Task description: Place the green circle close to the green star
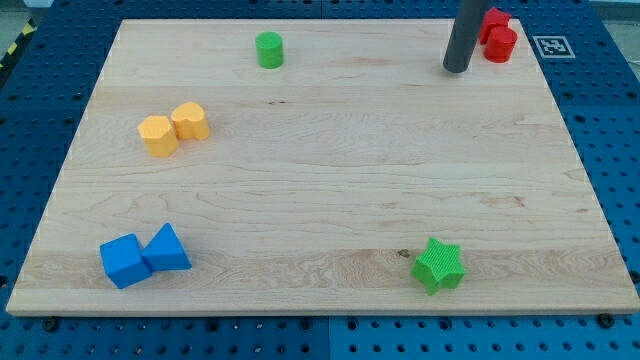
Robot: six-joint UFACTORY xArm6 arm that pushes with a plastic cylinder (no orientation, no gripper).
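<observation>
- The tip (456, 70) sits at the upper right of the frame, just left of the two red blocks (497, 35); there is no claw on this rod, so no open-or-closed state to tell.
- The green circle (269, 49) stands near the top edge, left of centre, well apart from the tip.
- The green star (439, 265) lies at the lower right of the wooden board (320, 190).
- Two yellow blocks (173, 127) touch at the left; two blue blocks (144, 256) touch at the lower left.
</observation>
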